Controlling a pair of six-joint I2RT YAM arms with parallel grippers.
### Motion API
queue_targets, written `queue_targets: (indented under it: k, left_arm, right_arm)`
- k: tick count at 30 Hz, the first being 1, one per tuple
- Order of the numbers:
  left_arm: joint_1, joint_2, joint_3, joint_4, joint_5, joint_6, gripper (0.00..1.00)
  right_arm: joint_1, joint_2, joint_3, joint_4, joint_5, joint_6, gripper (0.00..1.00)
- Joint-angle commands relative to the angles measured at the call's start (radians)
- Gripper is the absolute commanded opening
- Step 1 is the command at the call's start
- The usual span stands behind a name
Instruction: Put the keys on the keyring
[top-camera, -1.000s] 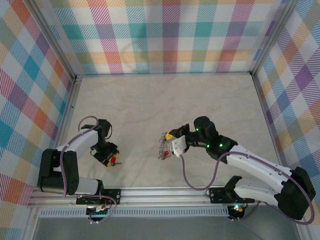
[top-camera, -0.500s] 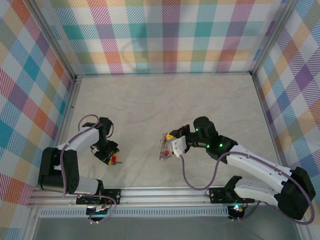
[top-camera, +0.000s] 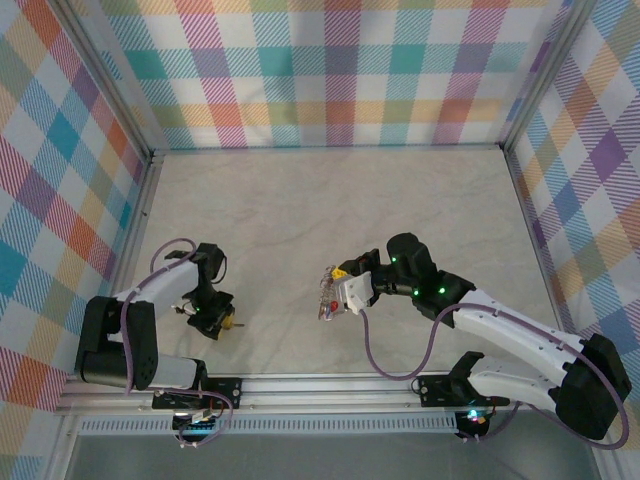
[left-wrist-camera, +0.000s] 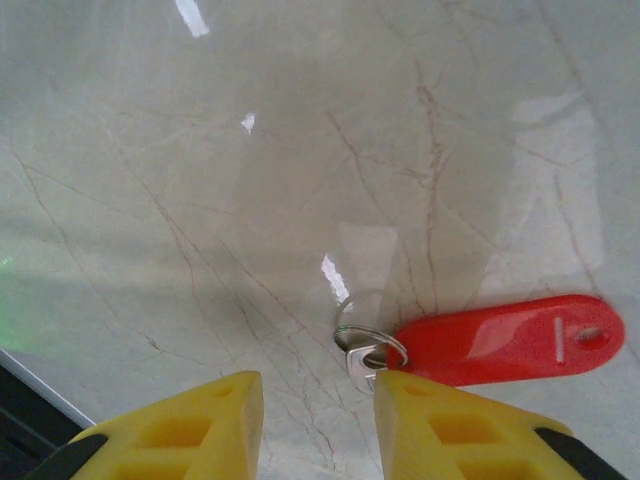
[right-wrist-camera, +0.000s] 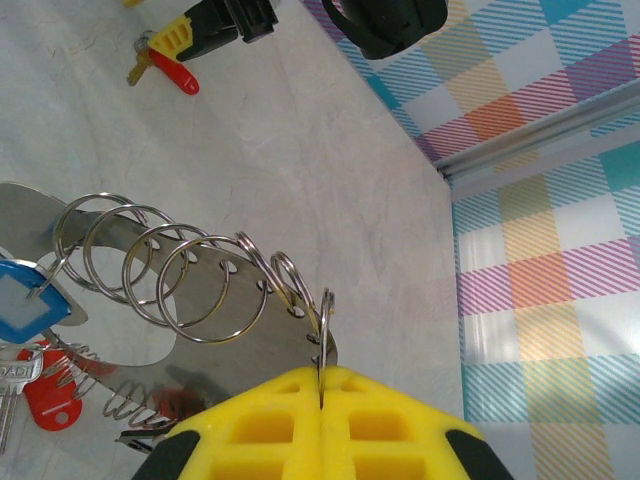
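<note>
Partly done: a blue-tagged key (right-wrist-camera: 25, 305) and a red-tagged key (right-wrist-camera: 45, 402) hang on the silvery multi-ring metal keyring (right-wrist-camera: 240, 345), pinched in the closed right fingers (right-wrist-camera: 270, 400). One red plastic-tagged key (left-wrist-camera: 500, 340) lies ungripped on the marble desk (left-wrist-camera: 200, 150) by the parted left fingers (left-wrist-camera: 190, 425).

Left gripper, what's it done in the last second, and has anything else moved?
The left gripper has shifted over the red key, covering it from above. Its jaws are apart, and the key's small ring lies just ahead of the fingertips, not yet gripped. The right gripper stayed put, shut on the keyring.
</note>
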Motion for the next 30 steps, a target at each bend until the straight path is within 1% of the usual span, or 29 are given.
queue_targets:
  k: [1, 4, 7, 10, 13, 17, 21, 24, 27, 29, 30]
  left_arm:
    - [-0.008, -0.011, -0.007, -0.015, 0.015, -0.003, 0.36]
    - [-0.01, 0.016, 0.005, -0.033, 0.007, 0.008, 0.36]
    - [-0.028, 0.035, 0.003, -0.01, 0.012, -0.004, 0.38]
    - [-0.066, 0.048, 0.03, 0.009, -0.005, 0.0, 0.4]
    - [-0.129, 0.084, 0.082, 0.027, -0.034, 0.04, 0.41]
    - [-0.201, 0.146, 0.147, 0.062, -0.062, 0.165, 0.38]
    - [-0.255, 0.18, 0.202, 0.073, -0.058, 0.291, 0.36]
    - [-0.268, 0.195, 0.23, 0.042, -0.056, 0.327, 0.36]
    - [-0.268, 0.166, 0.233, 0.022, -0.059, 0.349, 0.35]
    - [-0.268, 0.125, 0.239, 0.018, -0.074, 0.446, 0.38]
    - [-0.268, 0.108, 0.247, -0.001, -0.092, 0.493, 0.42]
  right_arm:
    - [-0.005, -0.022, 0.033, 0.017, -0.022, 0.017, 0.0]
    - [-0.005, -0.021, 0.036, 0.017, -0.022, 0.018, 0.0]
    - [-0.005, -0.021, 0.038, 0.014, -0.021, 0.02, 0.0]
    - [-0.005, -0.022, 0.04, 0.011, -0.019, 0.02, 0.0]
    - [-0.006, -0.024, 0.041, 0.008, -0.016, 0.02, 0.0]
    - [-0.005, -0.027, 0.041, 0.009, -0.01, 0.02, 0.0]
    - [-0.005, -0.033, 0.043, 0.011, -0.002, 0.024, 0.0]
    - [-0.005, -0.036, 0.043, 0.015, 0.004, 0.03, 0.0]
    - [-0.005, -0.038, 0.044, 0.012, 0.003, 0.031, 0.0]
    - [-0.005, -0.04, 0.045, 0.01, 0.001, 0.032, 0.0]
    - [-0.005, -0.04, 0.045, 0.009, 0.001, 0.031, 0.0]
